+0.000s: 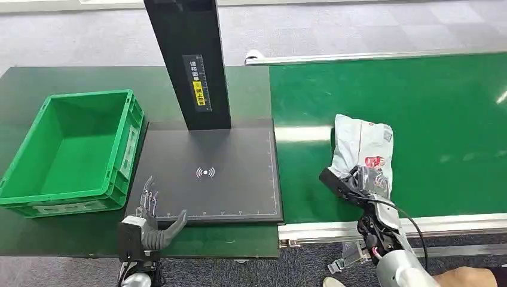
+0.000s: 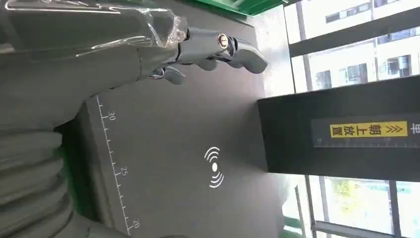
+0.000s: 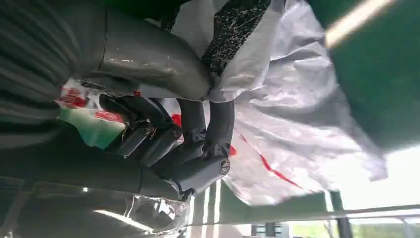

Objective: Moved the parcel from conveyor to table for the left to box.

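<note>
The parcel (image 1: 363,145) is a crumpled white and grey plastic bag with red print, lying on the green conveyor belt (image 1: 442,119). My right hand (image 1: 357,182) is at its near end; in the right wrist view the thumb and fingers (image 3: 198,148) are closed around the parcel (image 3: 297,129). My left hand (image 1: 149,218) rests over the near edge of the black scale plate (image 1: 239,191), fingers spread and holding nothing; the left wrist view shows its fingers (image 2: 218,47) above the plate (image 2: 188,148).
An empty green crate (image 1: 72,149) stands on the dark table to the left of the plate. A black post (image 1: 188,60) with a yellow label rises from the plate's far side. The conveyor's metal rail (image 1: 388,226) runs along its near edge.
</note>
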Controlling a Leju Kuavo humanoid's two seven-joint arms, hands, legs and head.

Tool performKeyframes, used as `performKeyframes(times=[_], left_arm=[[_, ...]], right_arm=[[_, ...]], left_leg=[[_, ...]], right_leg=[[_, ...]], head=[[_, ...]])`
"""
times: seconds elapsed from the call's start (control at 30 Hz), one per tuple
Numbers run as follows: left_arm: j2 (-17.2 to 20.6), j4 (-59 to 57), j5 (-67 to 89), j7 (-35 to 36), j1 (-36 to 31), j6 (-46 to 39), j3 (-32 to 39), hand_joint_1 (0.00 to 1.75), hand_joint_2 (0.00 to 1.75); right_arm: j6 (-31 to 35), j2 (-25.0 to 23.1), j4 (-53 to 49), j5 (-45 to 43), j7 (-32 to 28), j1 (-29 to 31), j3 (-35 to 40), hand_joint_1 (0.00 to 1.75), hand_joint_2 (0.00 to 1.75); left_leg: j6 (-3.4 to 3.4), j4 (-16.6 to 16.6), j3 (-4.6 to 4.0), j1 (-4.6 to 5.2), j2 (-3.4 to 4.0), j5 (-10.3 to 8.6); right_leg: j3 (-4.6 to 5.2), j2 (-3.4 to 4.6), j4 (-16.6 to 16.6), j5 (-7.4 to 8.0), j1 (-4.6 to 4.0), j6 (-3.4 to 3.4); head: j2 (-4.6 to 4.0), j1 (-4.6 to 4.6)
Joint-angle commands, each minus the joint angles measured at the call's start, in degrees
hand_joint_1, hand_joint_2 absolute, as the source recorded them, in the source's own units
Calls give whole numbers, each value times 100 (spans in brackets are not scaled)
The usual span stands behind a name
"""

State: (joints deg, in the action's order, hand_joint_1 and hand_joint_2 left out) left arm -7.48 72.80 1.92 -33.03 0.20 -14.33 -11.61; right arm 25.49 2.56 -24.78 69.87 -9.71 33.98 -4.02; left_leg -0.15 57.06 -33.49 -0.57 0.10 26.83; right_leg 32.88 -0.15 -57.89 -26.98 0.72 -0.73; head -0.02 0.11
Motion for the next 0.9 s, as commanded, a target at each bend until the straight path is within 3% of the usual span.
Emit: performKeyframes(times=[0.03, 0.27, 0.3, 0.37, 0.43, 0.5, 0.67, 0.87, 0.9], left_arm=[[117, 140, 103, 41, -30, -47, 310, 0, 175], [82, 117, 123, 33, -20, -26, 315, 0, 175], [91, 128, 150, 5, -23, -45, 323, 0, 175], [137, 205, 199, -50, -49, -121, 440, 0, 175], [213, 270, 215, -55, -116, -137, 646, 0, 175], [272, 296, 214, -79, -179, -153, 844, 0, 175], [303, 390, 220, -108, -265, -198, 1138, 0, 175], [357, 283, 259, -77, -340, -376, 1313, 0, 175], [342, 343, 283, -58, -296, -431, 1369, 0, 175]], right_arm=[[-680, -377, -1878, -1047, -364, -391, 366, 175, 175], [-565, -289, -1719, -1215, -418, -366, 474, 175, 175], [-551, -329, -1786, -1452, -721, -374, 455, 175, 175], [-962, -413, -2582, -2098, -1264, -564, 703, 175, 175], [-1828, -394, -3911, -2888, -1175, -853, 1301, 175, 175], [-2258, -338, -4493, -3334, -957, -832, 1930, 175, 175], [-2922, -750, -4241, -4035, -761, -108, 3057, 175, 175], [-3169, -1375, -3115, -4491, -826, 346, 3900, 175, 175], [-3166, -1562, -2933, -4551, -846, 410, 4017, 175, 175]], left_leg=[[-3, -3, 2, -1, 18, 2], [1, -2, 5, -1, 10, 2], [2, -7, 11, -2, 16, 2], [-1, -2, 3, 0, 9, 1], [-3, -2, 0, 2, 15, 2], [-6, 1, -4, 2, 23, 5], [-6, 0, 0, -2, 42, 4], [-9, -13, 15, -13, 69, -2], [-8, -7, 8, -11, 46, -3]], right_leg=[[7, 18, 0, 2, -2, 7], [-2, 8, 4, 1, -2, 2], [-7, 13, 11, 3, -3, 4], [1, 6, 2, 0, 0, 3], [9, 14, -2, 1, 1, 7], [17, 22, -9, -1, 1, 10], [21, 37, -11, 3, -5, 11], [12, 62, -1, 13, -16, 12], [10, 39, -5, 5, -15, 8]], head=[[0, -2], [2, -2], [0, -2], [2, -2], [0, 0], [2, 0], [0, -4], [2, -2], [0, -2]])
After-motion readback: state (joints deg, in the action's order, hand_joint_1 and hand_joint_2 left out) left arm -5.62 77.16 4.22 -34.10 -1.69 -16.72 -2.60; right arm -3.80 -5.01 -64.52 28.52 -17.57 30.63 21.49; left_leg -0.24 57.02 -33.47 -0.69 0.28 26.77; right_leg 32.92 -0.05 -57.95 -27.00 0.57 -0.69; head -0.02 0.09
